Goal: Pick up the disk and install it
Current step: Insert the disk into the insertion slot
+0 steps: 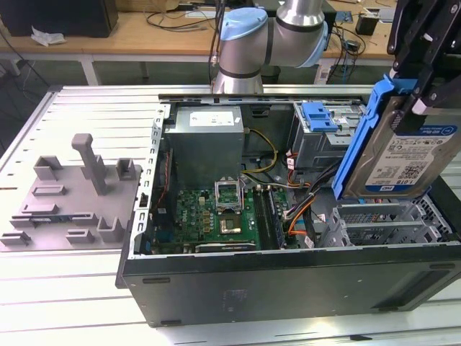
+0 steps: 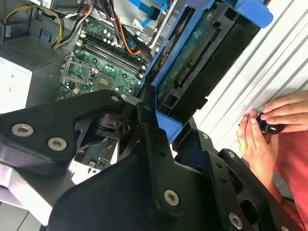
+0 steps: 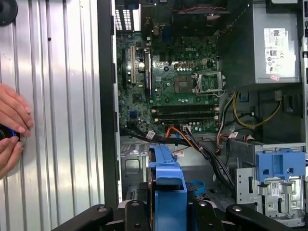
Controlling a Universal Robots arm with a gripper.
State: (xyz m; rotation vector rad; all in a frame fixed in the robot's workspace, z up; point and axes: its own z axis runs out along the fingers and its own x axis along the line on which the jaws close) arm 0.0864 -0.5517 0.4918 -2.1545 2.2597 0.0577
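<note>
Jaws clamped on the disk (image 1: pixel 407 155), upper right of the exterior view, above the open case (image 1: pixel 288 277). Judgement: hold it square, firm grip, clear of the cables (image 1: pixel 297 215).

Silver arm (image 1: pixel 266 36) bent at its joint, tool (image 1: pixel 421 76) raised high, clamped on the tilted disk (image 1: pixel 407 155).

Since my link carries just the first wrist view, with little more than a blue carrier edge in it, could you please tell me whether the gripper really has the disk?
Observer: Yes; in the exterior view the gripper is clamped on the disk, which hangs on edge, printed label showing.
Operator: Thank you. Whereabouts does it hang?
Observer: At the computer case end on the exterior view's right, above the silver drive cage; whether they touch, I cannot tell.
</note>
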